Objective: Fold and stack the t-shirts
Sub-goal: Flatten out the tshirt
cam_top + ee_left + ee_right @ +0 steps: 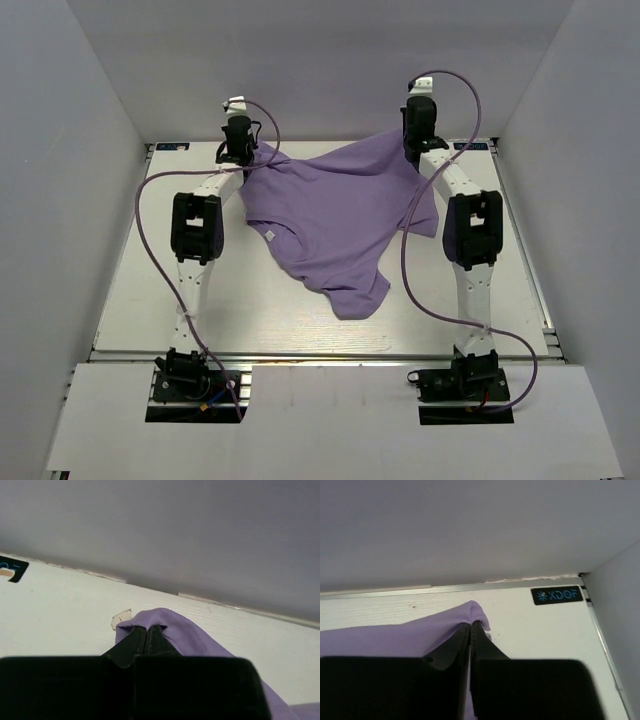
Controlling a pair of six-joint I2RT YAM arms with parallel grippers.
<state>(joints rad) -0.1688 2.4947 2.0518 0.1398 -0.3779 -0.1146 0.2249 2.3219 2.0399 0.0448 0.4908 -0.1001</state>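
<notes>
One lavender t-shirt (335, 215) lies spread and rumpled from the far edge of the white table well into the near half, its neck tag (270, 234) showing white at the left. My left gripper (240, 152) is shut on the shirt's far-left corner; in the left wrist view the cloth (175, 625) wraps over the closed fingertips (147, 629). My right gripper (415, 148) is shut on the far-right corner, with purple cloth (420, 627) pinched at its tips (471, 625). Both grips sit close to the back wall, and the hem between them sags.
The grey back wall (320, 70) stands just beyond both grippers. Side walls close in the table (150, 290) at left and right. A black label (557, 595) marks the far right corner. Purple cables (150, 250) loop beside each arm.
</notes>
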